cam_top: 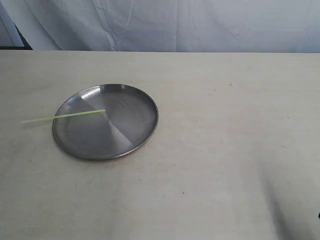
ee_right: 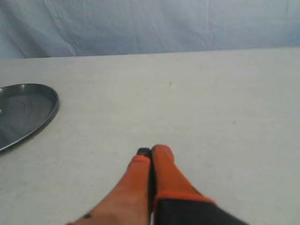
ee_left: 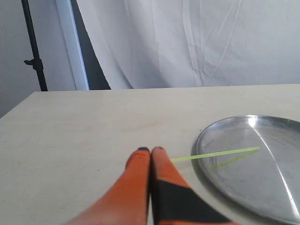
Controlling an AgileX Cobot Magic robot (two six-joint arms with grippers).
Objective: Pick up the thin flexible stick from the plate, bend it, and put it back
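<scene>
Stick: the thin flexible stick point(cam_top: 63, 116) point(ee_left: 215, 154) is straight, pale yellow-green, and lies loose, apart from both sets of jaws.
Stick position: one end rests near the middle of the plate point(cam_top: 110, 142) point(ee_left: 262, 187) point(ee_right: 23, 108). The shaft crosses the rim, and the other end overhangs the counter point(cam_top: 225, 150) just ahead of the left jaws' tips.
Stick axis: the long axis runs crosswise to the line the left jaws point along. The free end is nearest those jaws and the far end points into the plate.
Hard to see: in the exterior view the outer end fades into the counter. In the left wrist view a fainter second line under the stick is its reflection in the steel.
Cut off: both wrist views show only part of the plate, and I cannot make out the stick in the right wrist view.
Plate contents: only the stick's inner half.
Left jaws: closed, orange fingertips point(ee_left: 142, 154) pressed together, gripping nothing, with the plate ahead and to one side.
Right jaws: closed tip to tip point(ee_right: 161, 154), gripping nothing, well apart from the plate.
Behind: a white cloth backdrop point(cam_top: 200, 25) and a dark stand pole point(ee_left: 35, 61).
</scene>
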